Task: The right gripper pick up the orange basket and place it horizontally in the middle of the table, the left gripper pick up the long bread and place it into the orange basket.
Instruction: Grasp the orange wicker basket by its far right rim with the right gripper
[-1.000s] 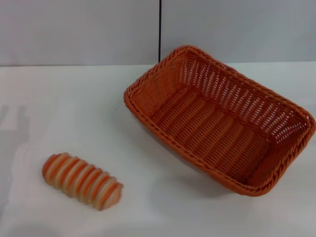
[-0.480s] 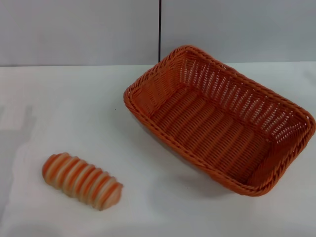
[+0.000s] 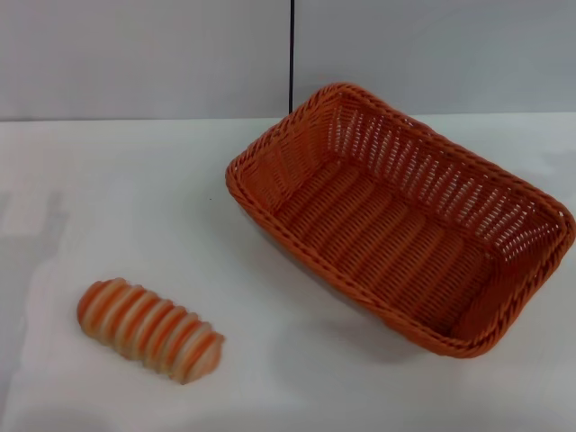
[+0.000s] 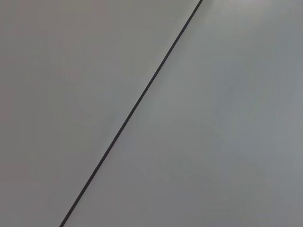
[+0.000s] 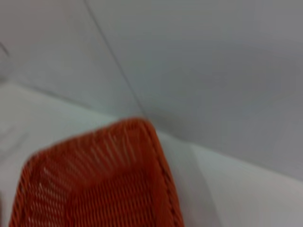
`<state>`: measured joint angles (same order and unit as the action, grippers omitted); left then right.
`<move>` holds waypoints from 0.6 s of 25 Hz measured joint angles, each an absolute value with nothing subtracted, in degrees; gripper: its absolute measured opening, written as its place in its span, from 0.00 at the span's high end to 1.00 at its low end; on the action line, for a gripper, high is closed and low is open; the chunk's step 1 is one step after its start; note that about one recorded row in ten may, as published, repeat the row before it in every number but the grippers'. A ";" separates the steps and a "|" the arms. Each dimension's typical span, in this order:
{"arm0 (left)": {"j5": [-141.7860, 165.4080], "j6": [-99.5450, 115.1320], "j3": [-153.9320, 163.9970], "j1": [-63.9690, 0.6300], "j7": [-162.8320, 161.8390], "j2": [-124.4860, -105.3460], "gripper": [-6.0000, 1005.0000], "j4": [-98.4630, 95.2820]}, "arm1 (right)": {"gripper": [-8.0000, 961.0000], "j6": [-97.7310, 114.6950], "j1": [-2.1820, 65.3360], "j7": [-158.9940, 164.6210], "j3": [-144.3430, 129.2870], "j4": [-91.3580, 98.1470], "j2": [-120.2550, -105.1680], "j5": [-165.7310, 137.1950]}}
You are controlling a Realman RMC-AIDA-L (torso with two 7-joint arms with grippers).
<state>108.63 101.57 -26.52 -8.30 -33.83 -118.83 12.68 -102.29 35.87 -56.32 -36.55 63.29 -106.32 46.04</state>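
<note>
The orange basket (image 3: 409, 216) rests on the white table (image 3: 135, 189) right of centre, turned diagonally, with nothing inside it. One of its corners (image 5: 118, 184) fills the lower part of the right wrist view. The long bread (image 3: 148, 329) lies at the front left of the table, well apart from the basket. Neither gripper shows in any view; the left wrist view holds only a grey wall with a dark seam.
A grey wall (image 3: 144, 54) with a vertical dark seam (image 3: 292, 54) rises behind the table's far edge. Bare tabletop lies between the bread and the basket and along the left side.
A faint shadow at the table's left edge has shifted slightly. The basket and the bread have not moved.
</note>
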 joint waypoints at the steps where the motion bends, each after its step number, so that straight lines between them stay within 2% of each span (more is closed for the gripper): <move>1: 108.62 101.57 -26.53 -8.25 -33.83 -118.83 0.17 12.68 | 0.32 -102.29 35.87 -56.32 -36.55 63.29 -106.32 46.04; 11: 108.64 101.21 -25.86 -7.75 -33.84 -118.83 0.17 12.66 | 0.32 -98.37 39.94 -56.57 -43.94 53.74 -107.02 43.15; 14: 108.63 101.15 -25.83 -7.48 -33.84 -118.83 0.17 12.76 | 0.33 -97.06 40.56 -56.57 -44.13 52.73 -107.95 41.33; 15: 108.63 101.15 -25.83 -7.44 -33.84 -118.82 0.17 12.81 | 0.33 -96.28 40.81 -56.57 -44.35 52.44 -108.77 40.06</move>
